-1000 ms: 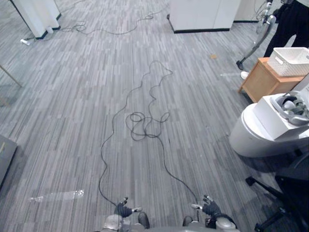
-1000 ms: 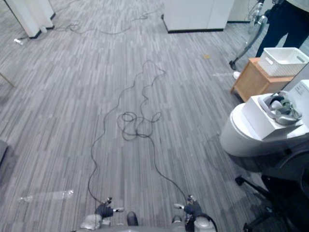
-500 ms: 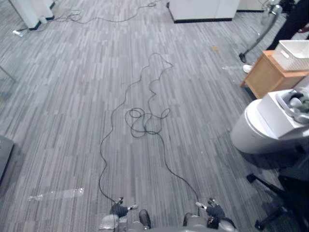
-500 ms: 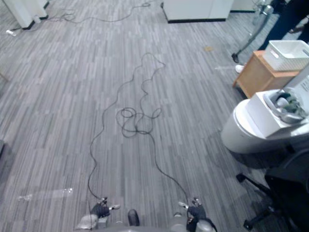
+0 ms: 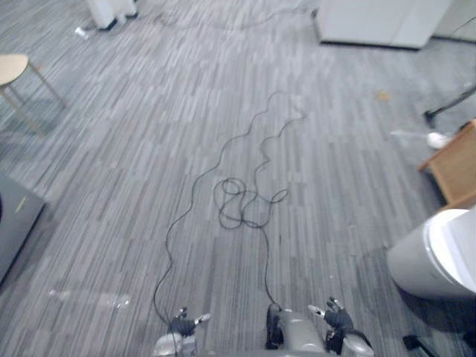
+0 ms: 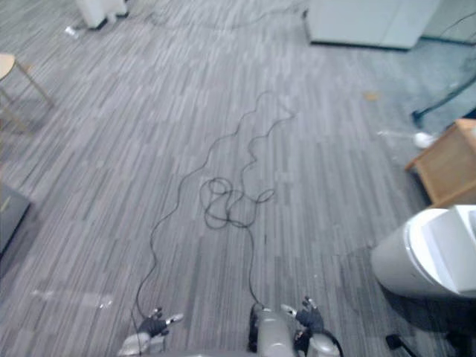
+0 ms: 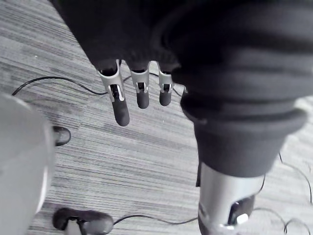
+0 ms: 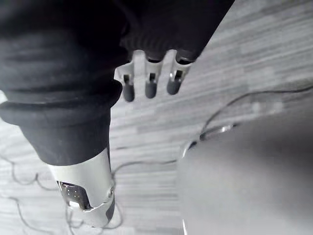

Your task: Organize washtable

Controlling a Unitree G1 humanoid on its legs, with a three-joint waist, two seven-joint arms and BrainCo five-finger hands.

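Note:
Grey carpet lies in front of me, and nothing of a washtable is in sight. My left hand (image 5: 181, 326) hangs low at the bottom edge of the eye views, and my right hand (image 5: 337, 320) hangs beside it further right. In the left wrist view the left hand's fingers (image 7: 121, 108) point straight down over the carpet and hold nothing. The right hand's fingers (image 8: 149, 86) are likewise straight and empty in the right wrist view.
A white rounded unit (image 5: 440, 256) stands at the right, with a low wooden cabinet (image 5: 455, 168) behind it. A white cabinet (image 5: 381, 21) is at the far wall. A round stool (image 5: 16, 71) stands far left, and a dark platform (image 5: 16, 223) lies at the left edge.
The camera has swung left, so the whole picture shifted right. The white basket and all but the person's shoe have left the view; the stool has come in. Both hands still hang empty.

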